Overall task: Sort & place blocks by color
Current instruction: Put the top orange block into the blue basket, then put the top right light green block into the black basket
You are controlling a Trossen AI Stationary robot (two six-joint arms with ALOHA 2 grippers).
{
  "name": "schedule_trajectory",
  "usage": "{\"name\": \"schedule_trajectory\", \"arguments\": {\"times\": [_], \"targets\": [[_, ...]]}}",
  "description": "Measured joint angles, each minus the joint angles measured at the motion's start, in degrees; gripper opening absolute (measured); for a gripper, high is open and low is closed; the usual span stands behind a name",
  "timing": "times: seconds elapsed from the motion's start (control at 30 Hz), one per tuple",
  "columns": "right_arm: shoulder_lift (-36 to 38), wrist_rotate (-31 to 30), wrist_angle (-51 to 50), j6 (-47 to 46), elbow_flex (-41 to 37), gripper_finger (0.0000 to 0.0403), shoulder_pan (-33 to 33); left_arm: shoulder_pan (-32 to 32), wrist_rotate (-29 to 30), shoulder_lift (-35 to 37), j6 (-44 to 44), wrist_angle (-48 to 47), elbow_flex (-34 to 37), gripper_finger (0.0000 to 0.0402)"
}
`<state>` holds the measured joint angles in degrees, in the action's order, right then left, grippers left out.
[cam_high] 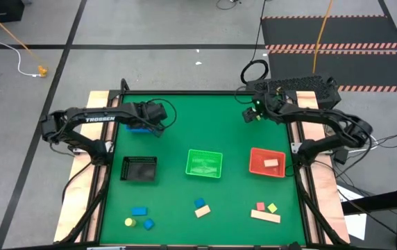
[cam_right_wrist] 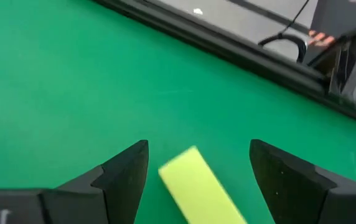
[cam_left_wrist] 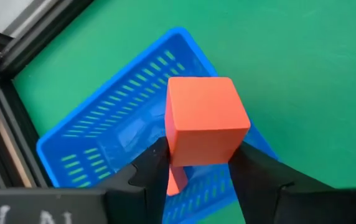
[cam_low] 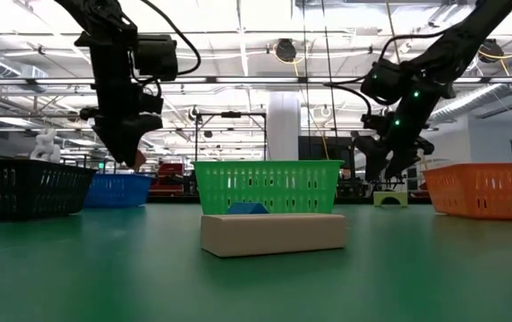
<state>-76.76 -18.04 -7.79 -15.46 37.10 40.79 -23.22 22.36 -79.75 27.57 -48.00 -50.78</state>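
Risk: red cube (cam_left_wrist: 204, 121) sits between the left hand's (cam_left_wrist: 198, 177) fingers, right above the blue bin (cam_left_wrist: 103, 143); let go here, it lands in the wrong colour.
Cause: grasp looks slack, fingers barely pinching the cube's lower sides.
Right hand (cam_right_wrist: 198, 171): spread wide, empty, straddling a yellow block (cam_right_wrist: 200, 186) on the table (cam_right_wrist: 72, 81).
Blue bin: contents unclear.
Black bin (cam_high: 139, 169): looks empty.
Green bin (cam_high: 204, 163): contents unclear.
Red bin (cam_high: 266, 162): one tan block (cam_high: 271, 163).
Rest: loose blocks (cam_high: 202, 207) well away from both hands.
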Motion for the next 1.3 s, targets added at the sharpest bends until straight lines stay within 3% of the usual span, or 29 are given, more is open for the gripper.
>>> {"name": "schedule_trajectory", "arguments": {"times": [0.33, 0.8, 0.93, 1.13, 1.3], "targets": [[-3.67, 1.65, 0.87, 6.14, 0.00, 0.0270, 1.27, 0.04, -0.30, 0.00, 1.09, -0.58, 0.00, 0.0209], [-7.77, 2.73, -2.18, 8.64, 0.00, 0.0267, 1.25, 2.24, -0.41, -0.02, 1.27, -0.73, 0.00, 0.0214], [-7.77, 8.09, -2.28, 6.00, 0.00, 0.0233, 1.25, 4.00, -0.41, -0.02, 1.36, -0.23, 0.00, 0.0214], [-7.74, 12.56, -2.32, 1.35, 0.00, 0.0116, 1.23, 7.21, -0.42, -0.02, 1.44, 2.90, 0.00, 0.0214], [-7.69, 14.71, -1.65, -0.77, 0.00, 0.0112, 1.28, 10.02, -1.84, -0.02, 1.11, 7.40, 0.00, 0.0214]]}}
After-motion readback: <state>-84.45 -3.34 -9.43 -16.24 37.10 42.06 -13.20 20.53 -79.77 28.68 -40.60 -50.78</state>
